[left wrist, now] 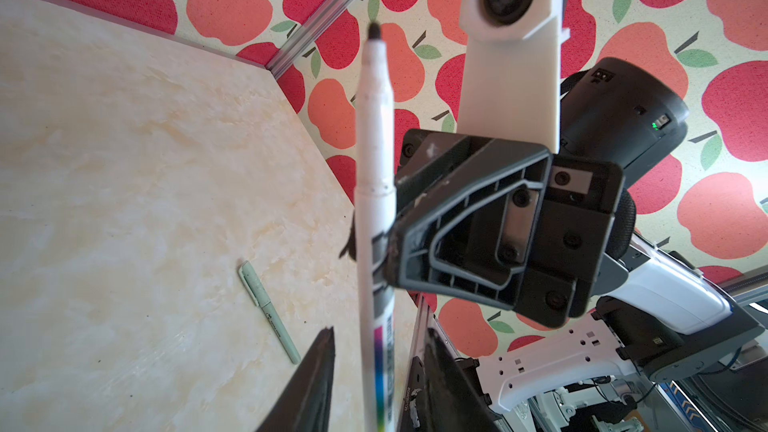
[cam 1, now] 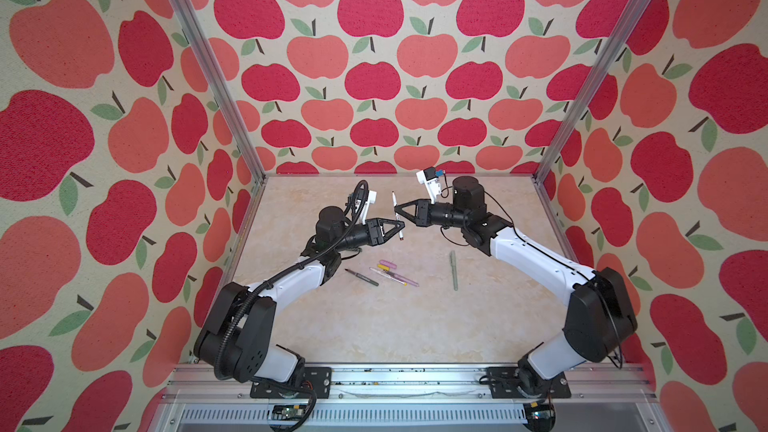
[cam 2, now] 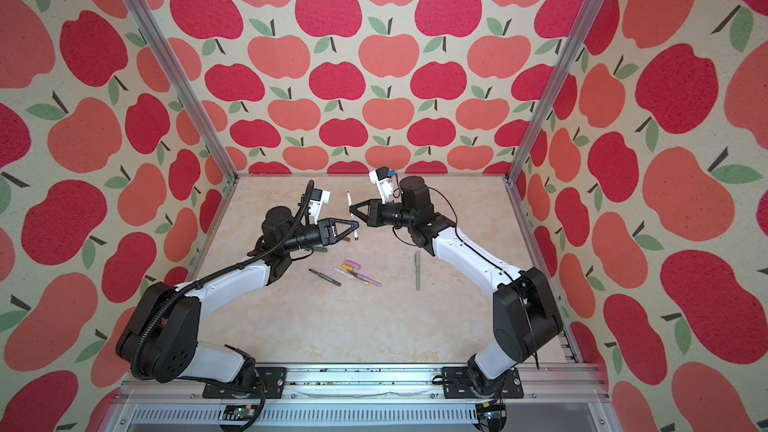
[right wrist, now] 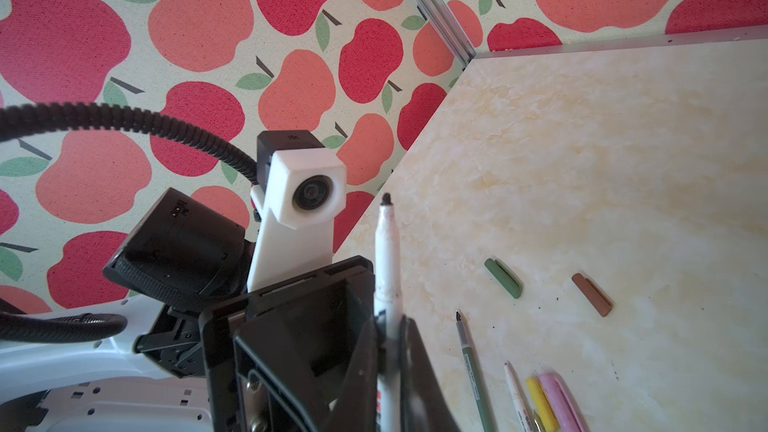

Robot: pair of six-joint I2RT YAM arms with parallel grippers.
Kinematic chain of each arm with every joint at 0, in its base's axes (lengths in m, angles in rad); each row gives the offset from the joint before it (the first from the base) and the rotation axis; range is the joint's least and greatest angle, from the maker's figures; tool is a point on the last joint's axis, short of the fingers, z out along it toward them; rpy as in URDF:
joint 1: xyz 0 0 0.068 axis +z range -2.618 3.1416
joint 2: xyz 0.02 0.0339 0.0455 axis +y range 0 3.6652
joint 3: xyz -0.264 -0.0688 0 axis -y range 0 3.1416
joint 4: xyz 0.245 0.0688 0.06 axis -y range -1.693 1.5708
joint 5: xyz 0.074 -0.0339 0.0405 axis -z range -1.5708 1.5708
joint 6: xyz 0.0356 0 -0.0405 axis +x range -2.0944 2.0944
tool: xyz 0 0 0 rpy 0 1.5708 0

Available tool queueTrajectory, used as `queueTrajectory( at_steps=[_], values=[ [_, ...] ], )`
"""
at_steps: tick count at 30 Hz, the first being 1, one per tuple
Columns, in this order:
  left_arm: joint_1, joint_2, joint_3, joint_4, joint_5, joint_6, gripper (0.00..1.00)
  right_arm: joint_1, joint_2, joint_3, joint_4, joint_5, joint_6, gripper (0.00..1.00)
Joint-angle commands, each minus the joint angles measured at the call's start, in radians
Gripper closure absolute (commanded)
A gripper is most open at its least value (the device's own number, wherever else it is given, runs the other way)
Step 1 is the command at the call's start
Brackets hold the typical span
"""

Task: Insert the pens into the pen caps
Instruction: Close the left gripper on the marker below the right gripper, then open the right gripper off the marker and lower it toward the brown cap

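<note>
A white pen [cam 1: 395,205] [left wrist: 374,139] stands nearly upright above the table, dark tip up, and my right gripper [cam 1: 397,214] [right wrist: 390,321] is shut on its middle. My left gripper [cam 1: 402,226] [left wrist: 378,332] straddles the pen's lower printed part; its jaws are open, with a gap showing on each side. On the table lie a dark green pen [cam 1: 361,277] [right wrist: 473,367], a white-and-yellow pen [cam 1: 388,275], a lilac-pink pen [cam 1: 409,281], a pink cap [cam 1: 390,263] and a yellow cap [right wrist: 540,401]. A dark green cap [right wrist: 503,278] and a brown cap [right wrist: 592,295] lie apart from them.
A sage green pen [cam 1: 453,270] [left wrist: 270,313] with its cap on lies alone to the right of the cluster. Apple-patterned walls and aluminium posts [cam 1: 208,64] enclose the marble-look table [cam 1: 374,326] on three sides. Both arm bases sit on the front rail [cam 1: 407,380].
</note>
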Motion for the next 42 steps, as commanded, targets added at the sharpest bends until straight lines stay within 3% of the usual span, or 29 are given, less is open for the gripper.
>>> queueTrajectory(
  at_steps=[1,18,24,29,36,42],
  values=[
    [-0.006,0.009,0.033,0.041,0.021,-0.003,0.67,-0.006,-0.027,-0.016,0.035,-0.011,0.017,0.91],
    [-0.003,-0.014,0.043,-0.062,0.016,0.052,0.95,-0.005,-0.051,-0.021,-0.019,0.013,-0.031,0.87],
    [0.007,-0.102,0.041,-0.274,-0.043,0.184,0.98,-0.005,-0.052,-0.002,-0.077,0.031,-0.075,0.76],
    [0.03,-0.174,0.05,-0.493,-0.103,0.282,1.0,-0.006,-0.047,0.03,-0.126,0.047,-0.114,0.6],
    [0.093,-0.271,0.052,-0.86,-0.255,0.374,1.0,0.003,0.064,0.19,-0.379,0.146,-0.269,0.5],
    [0.172,-0.353,-0.044,-0.919,-0.251,0.324,1.0,0.043,0.275,0.437,-0.663,0.263,-0.441,0.47]
  ],
)
